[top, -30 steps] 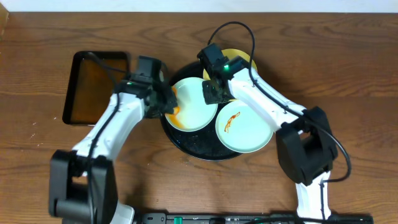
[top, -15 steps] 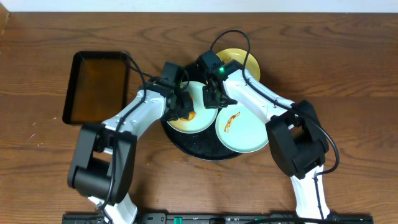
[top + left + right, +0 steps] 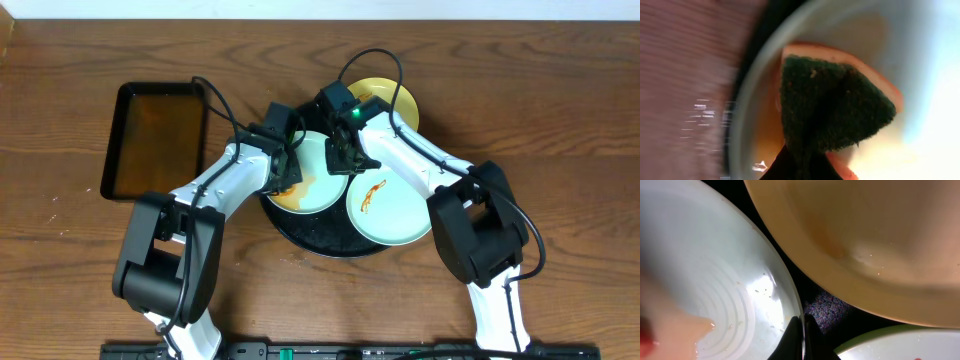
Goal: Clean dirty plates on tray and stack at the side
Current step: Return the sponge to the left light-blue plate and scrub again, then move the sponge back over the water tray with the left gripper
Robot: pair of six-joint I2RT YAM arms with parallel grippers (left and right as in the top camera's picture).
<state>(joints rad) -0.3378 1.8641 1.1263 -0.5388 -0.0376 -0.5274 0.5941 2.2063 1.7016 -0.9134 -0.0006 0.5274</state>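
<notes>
Overhead first: the desk (image 3: pixel 560 120) carries the round black tray (image 3: pixel 320 243) with all three plates, and both my arms reach over it. Well out past the left gripper (image 3: pixel 287 170) sits a rectangular tray (image 3: pixel 109 160) of brownish liquid. Under that gripper is a mint plate (image 3: pixel 318 185) with orange-brown sauce (image 3: pixel 290 197) pooled beside it. The right gripper (image 3: pixel 342 160) is down at the same plate's opposite rim, with the yellow plate (image 3: pixel 385 95) just beyond it and the smeared second mint plate (image 3: pixel 395 205) just on its near side. Only the wrist cams settle the grips. The left one's pinching a dark green sponge (image 3: pixel 835 110) against the plate. The right one's fingers (image 3: pixel 792 344) are pressed together, tip at the rim.
</notes>
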